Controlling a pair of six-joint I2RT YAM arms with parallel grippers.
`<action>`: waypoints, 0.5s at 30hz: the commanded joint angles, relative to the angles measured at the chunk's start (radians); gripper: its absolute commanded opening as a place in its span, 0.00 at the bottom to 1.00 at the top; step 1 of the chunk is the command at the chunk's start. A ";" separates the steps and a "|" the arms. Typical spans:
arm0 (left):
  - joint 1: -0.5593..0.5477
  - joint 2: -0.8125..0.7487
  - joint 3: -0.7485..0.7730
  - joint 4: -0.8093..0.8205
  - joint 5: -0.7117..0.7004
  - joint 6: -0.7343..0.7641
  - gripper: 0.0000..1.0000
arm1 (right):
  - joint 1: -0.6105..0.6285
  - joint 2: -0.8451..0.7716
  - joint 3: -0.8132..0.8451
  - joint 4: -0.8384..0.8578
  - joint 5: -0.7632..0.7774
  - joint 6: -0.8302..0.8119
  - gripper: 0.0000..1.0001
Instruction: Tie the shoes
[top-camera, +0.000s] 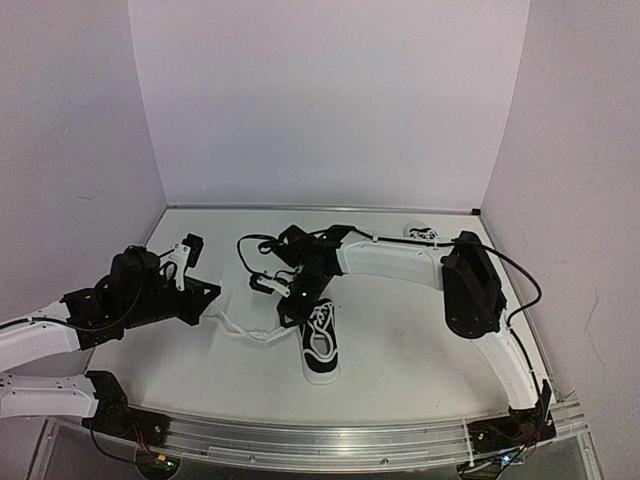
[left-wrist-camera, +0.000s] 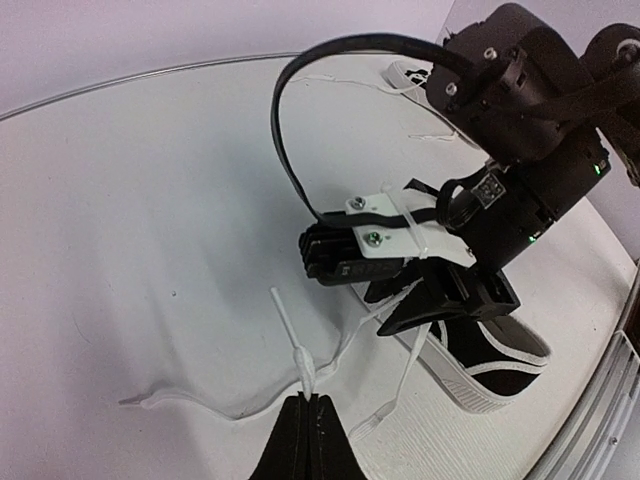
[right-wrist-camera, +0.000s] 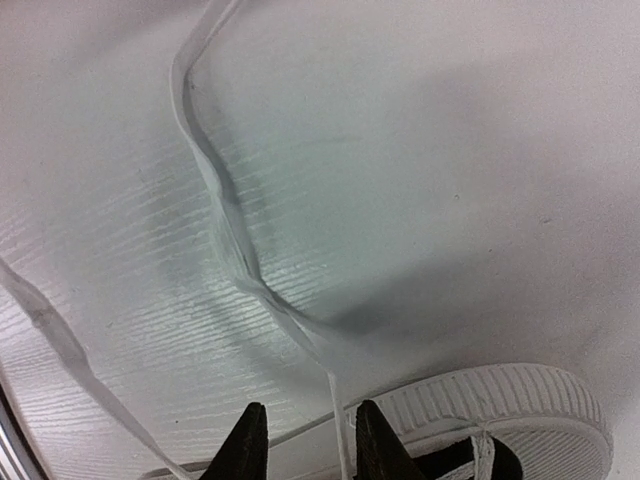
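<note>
One black shoe (top-camera: 320, 345) with a white sole lies mid-table, heel toward the near edge. Its white lace (top-camera: 245, 332) trails left across the table. My left gripper (left-wrist-camera: 310, 398) is shut on that lace just behind its stiff tip (left-wrist-camera: 285, 318). My right gripper (right-wrist-camera: 308, 435) hovers low over the shoe's toe end, jaws apart. A strand of lace (right-wrist-camera: 340, 415) runs up between its fingertips (right-wrist-camera: 247, 440) without being pinched. The shoe's ribbed sole (right-wrist-camera: 520, 395) shows just to their right. In the left wrist view the right gripper (left-wrist-camera: 440, 300) sits over the shoe (left-wrist-camera: 490, 355).
The second shoe (top-camera: 421, 233) lies at the back right by the wall, also seen far off as a shoe (left-wrist-camera: 410, 72) in the left wrist view. White walls close the back and sides. A metal rail (top-camera: 330, 440) runs along the near edge.
</note>
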 joint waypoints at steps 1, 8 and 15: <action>0.000 -0.055 -0.025 0.037 -0.058 -0.031 0.00 | 0.026 0.030 0.042 -0.065 0.106 -0.037 0.28; 0.000 -0.069 -0.044 0.050 -0.062 -0.043 0.00 | 0.063 0.055 0.074 -0.094 0.250 -0.049 0.22; 0.000 -0.036 -0.033 0.047 -0.061 -0.045 0.00 | 0.075 0.043 0.084 -0.091 0.340 -0.047 0.29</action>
